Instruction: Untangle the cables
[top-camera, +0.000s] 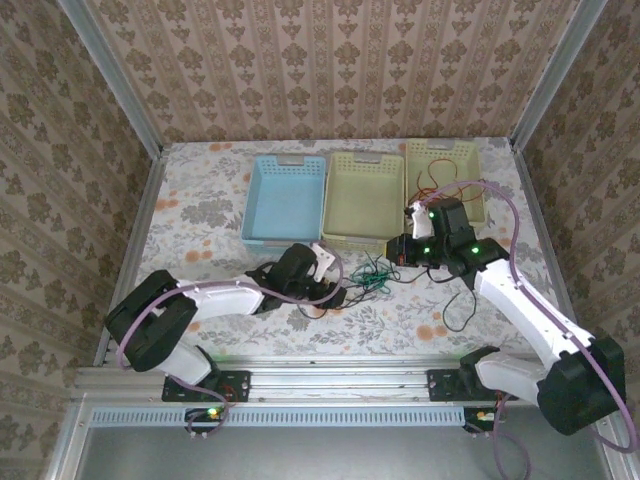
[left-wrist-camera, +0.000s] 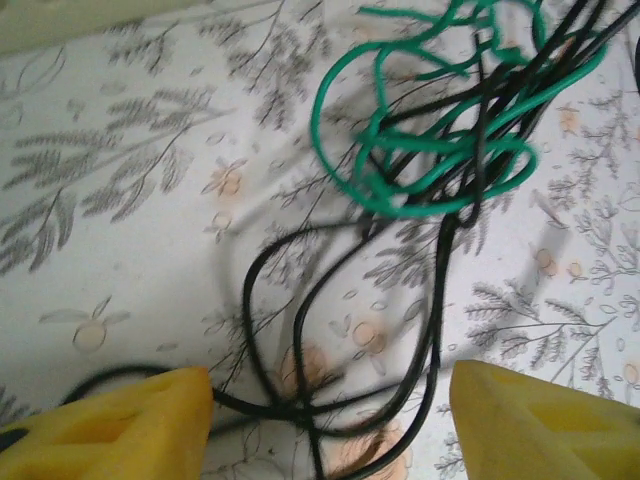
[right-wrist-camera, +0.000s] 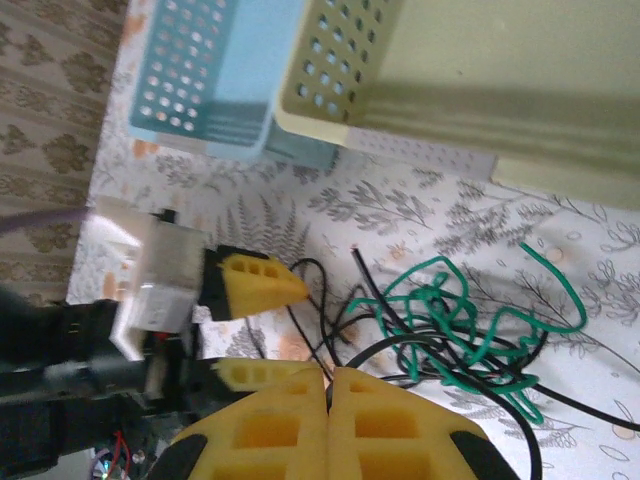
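A tangle of green cable (top-camera: 375, 268) and black cable (top-camera: 460, 305) lies on the floral table in front of the baskets. A red cable (top-camera: 445, 185) loops in the right-hand basket (top-camera: 445, 150). My left gripper (top-camera: 338, 292) sits just left of the tangle. In the left wrist view it (left-wrist-camera: 330, 420) is open, with black cable (left-wrist-camera: 300, 340) loops lying between its yellow fingers (left-wrist-camera: 120, 430) and the green cable (left-wrist-camera: 430, 160) beyond. My right gripper (top-camera: 400, 258) is at the tangle's right. In the right wrist view it (right-wrist-camera: 328, 378) is shut, and the black cable (right-wrist-camera: 400, 345) comes out from between its tips beside the green cable (right-wrist-camera: 450, 310).
A blue basket (top-camera: 285, 200) and a yellow-green basket (top-camera: 365, 195) stand in a row with the right-hand one at the back of the table. Both show close in the right wrist view: blue basket (right-wrist-camera: 200, 70), yellow-green basket (right-wrist-camera: 450, 80). Patterned walls close in three sides.
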